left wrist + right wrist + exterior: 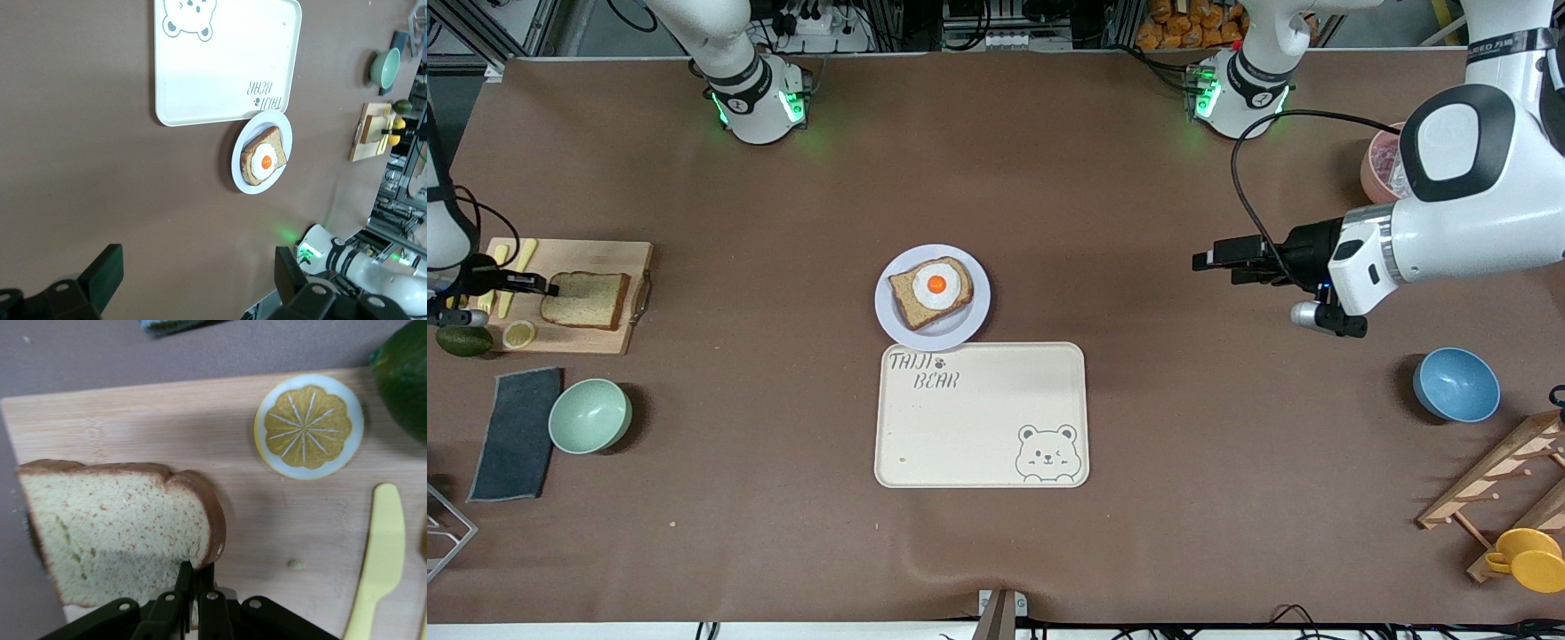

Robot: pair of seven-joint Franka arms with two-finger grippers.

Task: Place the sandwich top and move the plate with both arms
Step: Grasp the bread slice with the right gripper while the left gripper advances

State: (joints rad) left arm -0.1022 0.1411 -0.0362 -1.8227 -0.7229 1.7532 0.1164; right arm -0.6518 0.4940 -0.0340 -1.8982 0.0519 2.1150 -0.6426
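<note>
The sandwich top point(587, 300), a plain tan speckled slice with a brown crust, lies on a wooden cutting board point(587, 253) at the right arm's end of the table. My right gripper point(551, 286) is shut on its crust edge, as the right wrist view shows point(197, 572) with the slice point(120, 533) beside the fingers. The pale plate point(974, 311) sits mid-table and bears a bread slice with a fried egg point(931, 291). My left gripper point(1199, 260) hangs open and empty over bare table toward the left arm's end. The left wrist view shows its gripper point(197, 280) and the plate point(240, 177).
A cream bear-printed tray point(983, 413) touches the plate's near edge. On the board lie a lemon slice point(308, 425) and a yellow knife point(380, 553); an avocado point(464, 340) lies beside it. A green bowl point(590, 415), dark cloth point(516, 434), blue bowl point(1456, 384) and wooden rack point(1503, 489) stand near the ends.
</note>
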